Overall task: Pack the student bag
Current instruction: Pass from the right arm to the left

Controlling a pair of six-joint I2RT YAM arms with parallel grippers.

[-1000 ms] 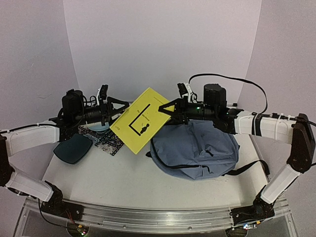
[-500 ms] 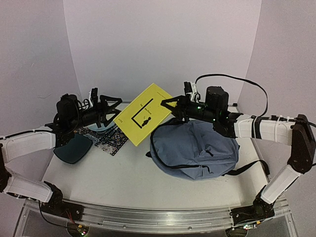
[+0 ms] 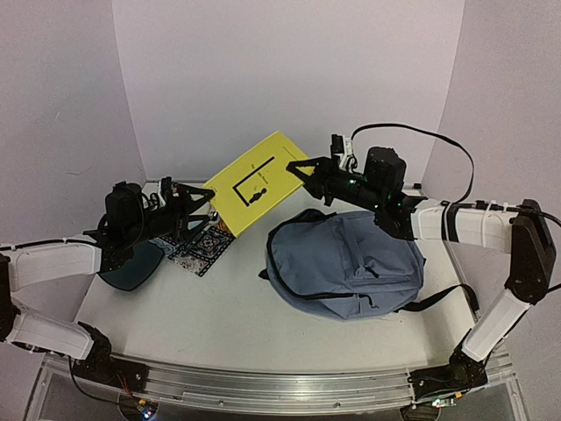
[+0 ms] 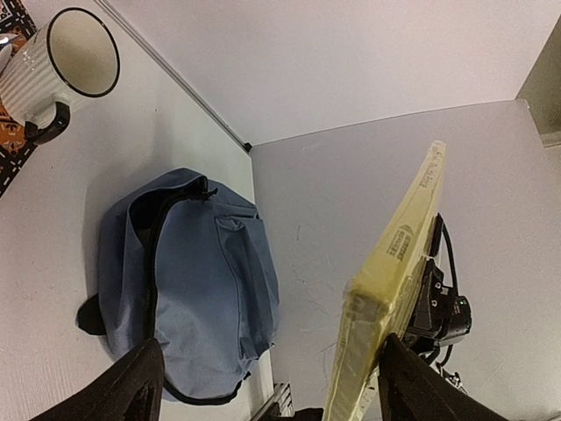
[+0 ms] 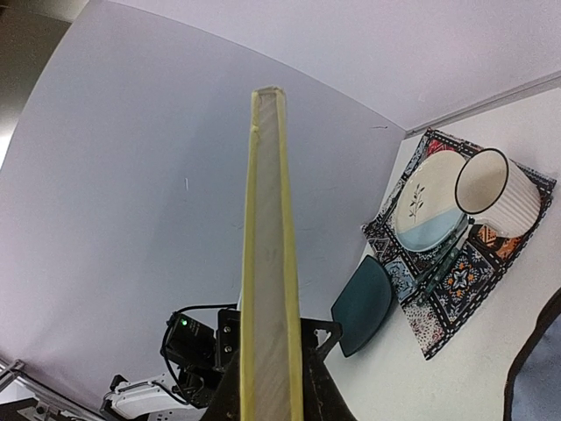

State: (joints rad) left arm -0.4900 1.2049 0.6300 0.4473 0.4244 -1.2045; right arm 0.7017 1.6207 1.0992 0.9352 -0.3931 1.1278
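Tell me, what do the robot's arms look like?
The left arm and right arm have white shells and black joints. The left end effector and right end effector are black, with two thin fingers each. A black cable loops above the right arm, and small green lights glow near its wrist.

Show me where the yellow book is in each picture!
Top external: the yellow book is mid-picture, tilted, held up.
Left wrist: the book is edge-on at lower right.
Right wrist: the book is edge-on down the middle.
Shared landmark: the patterned mat, seen in all three.
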